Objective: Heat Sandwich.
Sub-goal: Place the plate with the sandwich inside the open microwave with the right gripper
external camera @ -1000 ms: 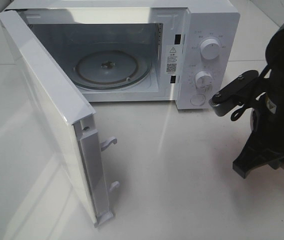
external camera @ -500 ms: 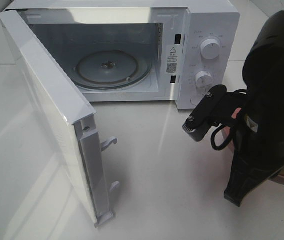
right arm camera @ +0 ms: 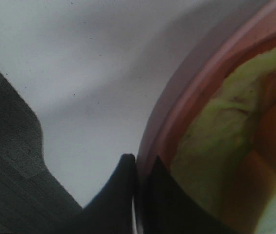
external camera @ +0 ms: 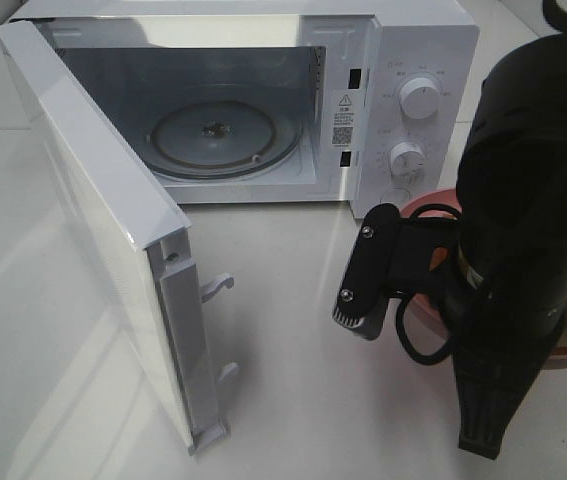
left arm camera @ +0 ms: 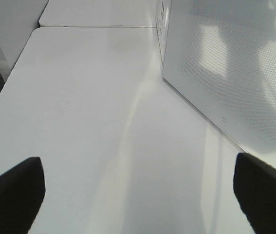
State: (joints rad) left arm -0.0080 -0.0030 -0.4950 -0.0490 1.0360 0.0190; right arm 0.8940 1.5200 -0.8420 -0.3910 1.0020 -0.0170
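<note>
My right gripper (right arm camera: 140, 168) is clenched on the near rim of the plate (right arm camera: 186, 83), one finger above the lip and one below it. The sandwich (right arm camera: 215, 146) lies on that plate, just inside the rim from my fingertips, with yellowish bread and green filling showing. From overhead the plate sits low on the right of the table (external camera: 313, 380), in front of the microwave (external camera: 423, 50) and largely hidden under my own arm. I cannot tell whether it is lifted or resting on the surface.

My left gripper (left arm camera: 138, 170) is spread wide and holds nothing. It hangs over bare table beside the door (external camera: 93, 210), which stands swung fully open. The turntable (external camera: 225, 135) inside is bare.

I judge the plate stiff, smooth and probably slick, and gripped at one edge it will want to droop on the far side. The sandwich looks light, soft and loose, so any tilt could slide it off. The rim is the right place to hold, since squeezing the bread would crush it. I should carry it level and slowly, then clear the sill before lowering it.
</note>
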